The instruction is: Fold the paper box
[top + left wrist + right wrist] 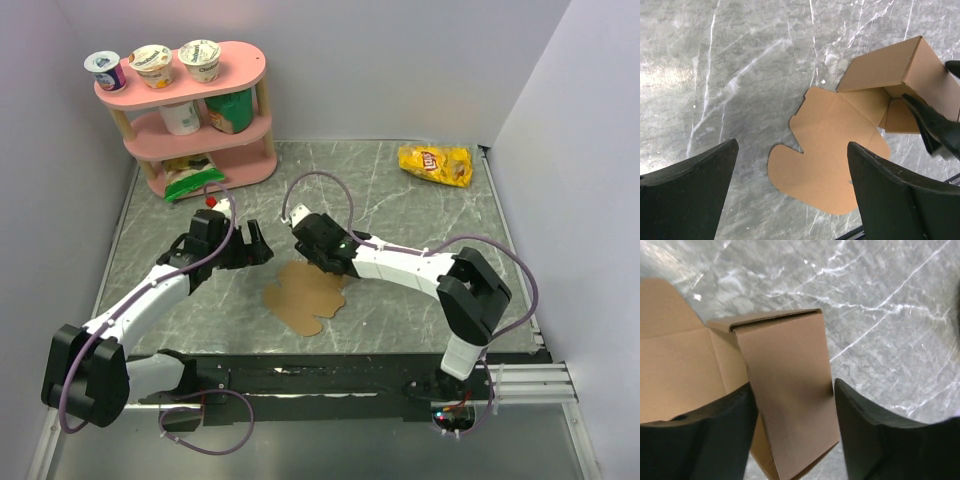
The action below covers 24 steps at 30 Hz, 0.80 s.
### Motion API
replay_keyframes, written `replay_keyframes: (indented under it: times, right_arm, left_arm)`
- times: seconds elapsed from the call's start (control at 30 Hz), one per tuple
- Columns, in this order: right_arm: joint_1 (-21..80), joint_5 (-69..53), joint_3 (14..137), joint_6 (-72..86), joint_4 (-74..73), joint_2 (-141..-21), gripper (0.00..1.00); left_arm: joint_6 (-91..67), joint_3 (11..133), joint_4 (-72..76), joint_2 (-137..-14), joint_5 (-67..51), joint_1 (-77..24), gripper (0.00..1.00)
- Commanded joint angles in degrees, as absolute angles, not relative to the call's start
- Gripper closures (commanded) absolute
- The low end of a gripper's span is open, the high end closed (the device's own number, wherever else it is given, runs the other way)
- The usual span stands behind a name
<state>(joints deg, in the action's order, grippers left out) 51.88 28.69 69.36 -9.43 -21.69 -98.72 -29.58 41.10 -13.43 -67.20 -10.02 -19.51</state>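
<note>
The paper box [305, 295] is plain brown cardboard lying mid-table, mostly flat, with rounded flaps toward the front. In the left wrist view the paper box [835, 150] has one side folded up into a raised wall at the upper right. My right gripper [303, 248] reaches in from the right and straddles that raised wall. In its own view both black fingers flank the sides of the paper box wall [785, 390], with my right gripper [792, 385] still closing on it. My left gripper [262, 245] hovers just left of the sheet. Seen from its wrist, my left gripper [792, 145] is wide open and holds nothing.
A pink three-tier shelf [190, 110] with yoghurt cups and packets stands at the back left. A yellow chip bag [435, 165] lies at the back right. Grey walls enclose the marbled table [430, 225] on three sides.
</note>
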Motion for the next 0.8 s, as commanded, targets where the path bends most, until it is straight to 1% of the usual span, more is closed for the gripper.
replay_keyframes:
  times: [0.0,0.07,0.1,0.2,0.23,0.3,0.47,0.6,0.63,0.77]
  right_arm:
    - [52.1,31.1,71.6,-9.6,-21.5,-99.5,0.43]
    - [51.1,30.0,72.1,-8.4,-23.1,-99.3,0.47]
    - [50.6,29.1,72.2,-6.9,-23.5,-99.1,0.52]
    - [47.4,21.9,71.8,-3.3,-24.4,-97.3,0.54]
    - [44.8,16.6,71.1,-2.3,-24.5,-96.3,0.54]
    - [41.9,11.0,70.4,1.5,-24.8,-95.5,0.55]
    - [35.6,0.7,65.0,7.7,-22.5,-93.9,0.55]
    - [32.9,-4.7,59.9,15.8,-17.9,-93.8,0.55]
    - [32.3,-5.8,57.1,17.7,-14.5,-93.2,0.54]
    - [30.8,-7.9,49.6,27.6,-5.2,-90.9,0.51]
  left_arm:
    - [-29.4,43.2,-13.6,-64.5,-11.2,-19.0,0.04]
    - [-29.2,43.9,-14.1,-63.9,-11.2,-18.9,0.04]
    - [-29.0,44.3,-14.6,-63.6,-11.1,-18.7,0.04]
    - [-28.4,46.1,-16.4,-62.6,-10.8,-18.5,0.04]
    - [-28.2,47.2,-17.3,-61.9,-10.7,-18.4,0.04]
    - [-28.2,48.9,-17.9,-60.9,-10.5,-18.2,0.04]
    - [-30.0,51.4,-18.1,-56.7,-9.3,-18.1,0.04]
    - [-30.5,54.0,-19.1,-54.8,-10.1,-18.1,0.04]
    - [-30.4,54.3,-19.7,-54.9,-10.9,-18.1,0.04]
    - [-31.0,52.9,-20.3,-56.7,-17.9,-18.2,0.04]
